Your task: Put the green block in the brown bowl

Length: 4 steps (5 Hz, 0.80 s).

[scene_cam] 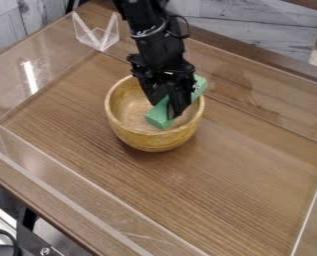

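Note:
The brown bowl (131,132) stands on the wooden table near the middle of the view. The green block (164,115) leans tilted inside it, its lower end down in the hollow and its upper end by the right rim. My black gripper (168,98) reaches down from above into the bowl and is shut on the green block, its fingers covering the block's upper middle part.
The table (241,180) is a wood-grain surface enclosed by low clear plastic walls (27,70). A clear plastic piece (94,32) stands at the back left. A grey plank wall runs along the back.

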Tool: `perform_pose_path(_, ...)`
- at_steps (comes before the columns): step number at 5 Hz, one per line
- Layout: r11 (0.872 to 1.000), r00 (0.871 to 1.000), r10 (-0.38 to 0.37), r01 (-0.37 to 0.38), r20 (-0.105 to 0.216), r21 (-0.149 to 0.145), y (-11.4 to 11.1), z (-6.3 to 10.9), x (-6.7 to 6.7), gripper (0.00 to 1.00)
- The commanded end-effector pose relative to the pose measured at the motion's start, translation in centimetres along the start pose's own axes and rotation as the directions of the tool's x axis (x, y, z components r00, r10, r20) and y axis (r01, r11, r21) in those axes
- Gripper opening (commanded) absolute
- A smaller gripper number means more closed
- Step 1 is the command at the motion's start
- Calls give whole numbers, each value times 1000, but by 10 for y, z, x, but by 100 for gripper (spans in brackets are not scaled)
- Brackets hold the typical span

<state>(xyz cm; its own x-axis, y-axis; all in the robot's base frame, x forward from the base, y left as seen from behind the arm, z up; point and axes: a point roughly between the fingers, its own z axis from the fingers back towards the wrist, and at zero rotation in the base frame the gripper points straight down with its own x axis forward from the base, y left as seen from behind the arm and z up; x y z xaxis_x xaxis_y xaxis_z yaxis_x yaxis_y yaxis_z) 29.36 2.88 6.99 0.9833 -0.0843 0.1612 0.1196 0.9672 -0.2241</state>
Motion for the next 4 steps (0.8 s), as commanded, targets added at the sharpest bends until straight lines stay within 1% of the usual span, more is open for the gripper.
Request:
perform_pose_path(1,1000,998,-8,7,56,15,4,14,13,0)
perform_pose_path(4,1000,999,-7,7,47,3,1,13,16,0)
